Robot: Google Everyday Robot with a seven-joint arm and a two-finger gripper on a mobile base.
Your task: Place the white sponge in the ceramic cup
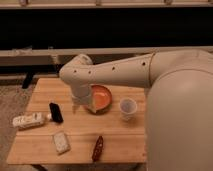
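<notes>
My gripper (80, 104) hung by the orange bowl (102, 97), black block (55, 112) crowded its left, ceramic cup (128, 108) stood right, bare table (117, 140) lay in front toward the white sponge (61, 142)

The table (120, 142) is pale honey-coloured wood with fine plank lines, and on it the white sponge (61, 142) shows an off-white face flecked with grey, the ceramic cup (128, 107) is plain white, the bowl (102, 97) is bright orange, the slab (55, 112) is solid black, the packet (29, 120) is white with faint darker markings, and the slim bar (98, 148) is dark reddish brown. The arm (125, 67) is cream with small dark dots along it, and its gripper (79, 104), hanging over the table just left of the bowl, is the same cream. The carpet (12, 100) is mottled grey-beige.
</notes>
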